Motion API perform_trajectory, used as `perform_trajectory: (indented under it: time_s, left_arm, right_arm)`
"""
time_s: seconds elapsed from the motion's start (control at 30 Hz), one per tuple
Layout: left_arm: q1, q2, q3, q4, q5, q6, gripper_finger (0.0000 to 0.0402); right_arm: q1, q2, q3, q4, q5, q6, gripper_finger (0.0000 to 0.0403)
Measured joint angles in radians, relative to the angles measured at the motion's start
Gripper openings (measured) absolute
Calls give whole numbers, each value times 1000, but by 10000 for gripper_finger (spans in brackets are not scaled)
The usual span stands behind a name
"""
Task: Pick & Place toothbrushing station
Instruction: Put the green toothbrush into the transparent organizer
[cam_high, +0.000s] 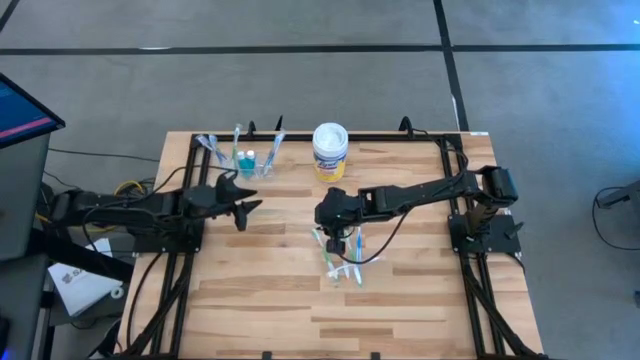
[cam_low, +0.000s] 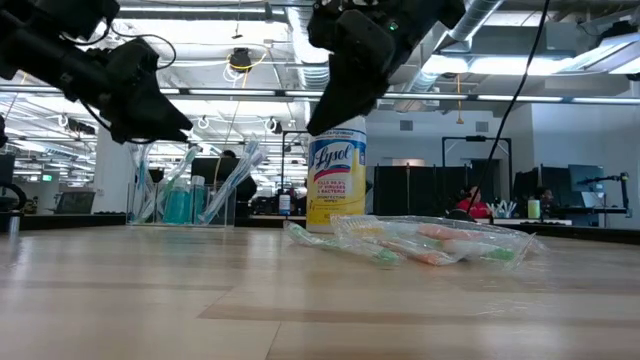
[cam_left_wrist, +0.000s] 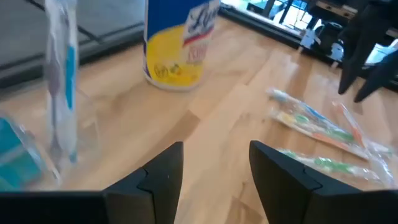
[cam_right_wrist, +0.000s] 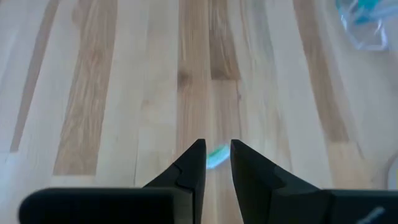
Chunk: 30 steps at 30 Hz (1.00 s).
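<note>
Wooden table (cam_high: 400, 300) seen from above; clear cup (cam_high: 243, 160) with upright toothbrushes near the far edge, yellow-labelled tub (cam_high: 329, 152) just beside it to the right. Left gripper (cam_high: 243, 205) hovers near the cup. Right gripper (cam_high: 328, 218) sits over the far end of a loose pile of toothbrushes (cam_high: 342, 258) mid-table.

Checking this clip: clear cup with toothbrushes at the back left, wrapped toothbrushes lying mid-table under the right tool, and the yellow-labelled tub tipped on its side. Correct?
Not quite. The yellow-labelled tub stands upright, lid on top, as the low view shows. The rest holds: the clear cup with toothbrushes is at the back left, and the wrapped toothbrushes lie mid-table under the right tool.
</note>
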Motion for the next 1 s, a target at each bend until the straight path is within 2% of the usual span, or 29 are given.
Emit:
perform_trajectory:
  time_s: [0.13,0.43,0.5,0.57,0.63,0.7,1.0]
  left_arm:
    - [-26,0,-34,43,0,-32,176]
    - [-83,0,-125,280,0,-32,176]
    - [-91,0,-130,292,0,-32,176]
    - [-98,10,-130,298,-1,-32,176]
    - [-102,12,-131,299,1,-32,176]
    - [-109,38,-129,331,1,-33,176]
    - [-116,93,-130,364,6,-32,176]
  right_arm:
    - [5,0,0,-30,-1,37,66]
    - [19,55,-4,-51,-9,64,66]
    - [20,99,7,14,-27,65,66]
    - [20,116,-8,-40,-28,74,66]
    - [20,158,6,51,-31,90,66]
    - [17,169,-3,4,-31,100,66]
    - [-8,227,-1,21,-37,128,66]
